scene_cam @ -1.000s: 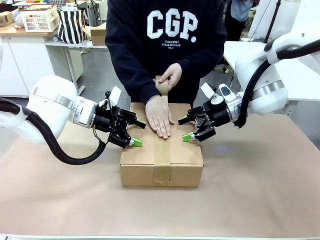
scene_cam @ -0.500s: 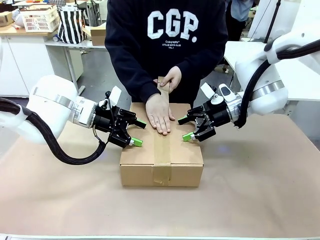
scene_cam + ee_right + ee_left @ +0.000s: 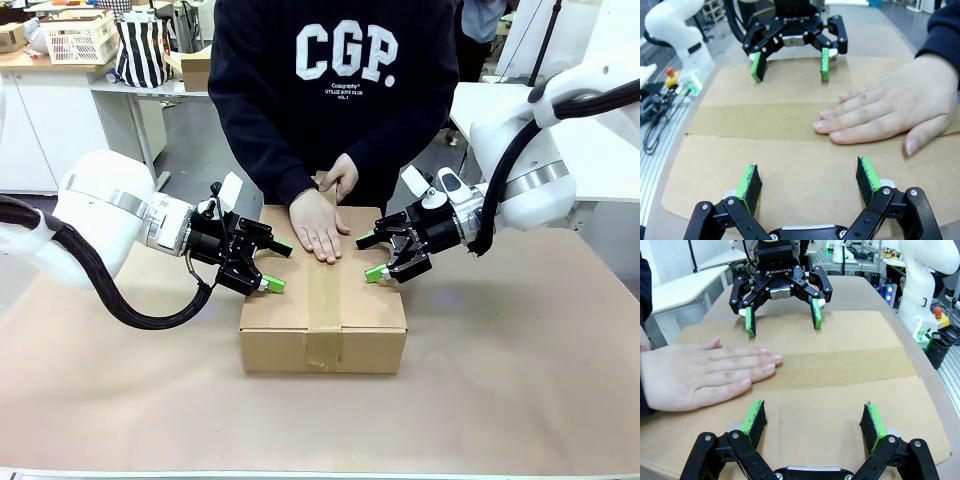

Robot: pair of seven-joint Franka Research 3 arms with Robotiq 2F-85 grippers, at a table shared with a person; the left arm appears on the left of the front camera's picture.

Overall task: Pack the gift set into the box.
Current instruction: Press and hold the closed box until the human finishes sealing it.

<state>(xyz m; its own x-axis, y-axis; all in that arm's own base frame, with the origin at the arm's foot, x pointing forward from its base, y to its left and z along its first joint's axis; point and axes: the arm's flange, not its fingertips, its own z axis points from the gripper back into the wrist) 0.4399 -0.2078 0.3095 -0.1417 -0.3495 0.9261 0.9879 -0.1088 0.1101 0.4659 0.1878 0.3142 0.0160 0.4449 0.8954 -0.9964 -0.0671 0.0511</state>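
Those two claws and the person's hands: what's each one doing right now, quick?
Left gripper: open, holding nothing, over the box.
Right gripper: open, holding nothing.
One hand: flat on the tape strip.
Other hand: pinching the tape's far end.

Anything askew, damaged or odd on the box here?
Nothing stands out. The box sits square and closed, tape running straight along its seam under the person's hand; both grippers are open, fingers pressing its top.

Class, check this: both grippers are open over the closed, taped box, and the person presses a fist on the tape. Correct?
Not quite. The person's hand lies flat, fingers stretched out, on the tape, as the left wrist view shows. Both grippers are open over the closed box.
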